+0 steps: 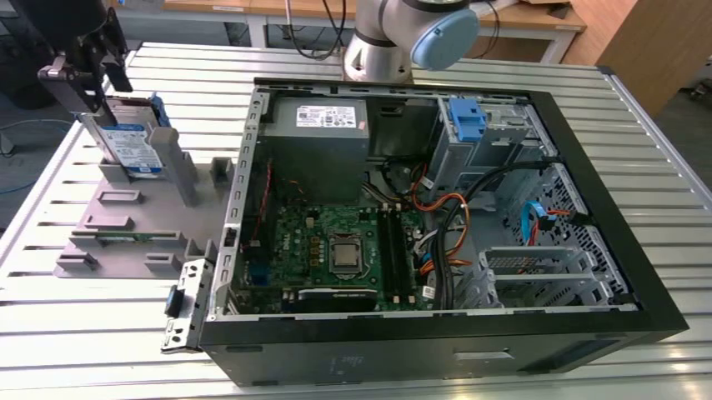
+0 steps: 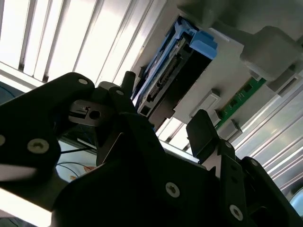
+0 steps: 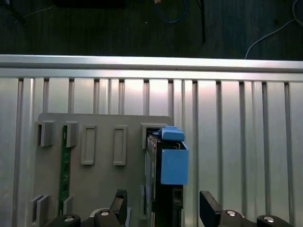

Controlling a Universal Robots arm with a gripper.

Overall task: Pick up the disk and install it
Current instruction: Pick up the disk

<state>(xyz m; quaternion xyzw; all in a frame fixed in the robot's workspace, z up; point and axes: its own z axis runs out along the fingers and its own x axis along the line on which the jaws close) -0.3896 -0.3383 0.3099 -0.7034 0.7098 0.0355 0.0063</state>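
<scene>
While the end effector [image 3: 163, 202] hangs open, fingers either side and not touching, the disk [image 3: 173, 165] stands on edge in a grey rack [image 1: 133, 225] near the surface [image 1: 67, 333] edge on the exterior view's left. Probably rigid, fairly heavy and shock-sensitive; best pinched across its flat faces, not the blue bracket.

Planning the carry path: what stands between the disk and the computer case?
In the exterior view, the grey holder's upright posts stand between the disk and the open computer case.
</scene>
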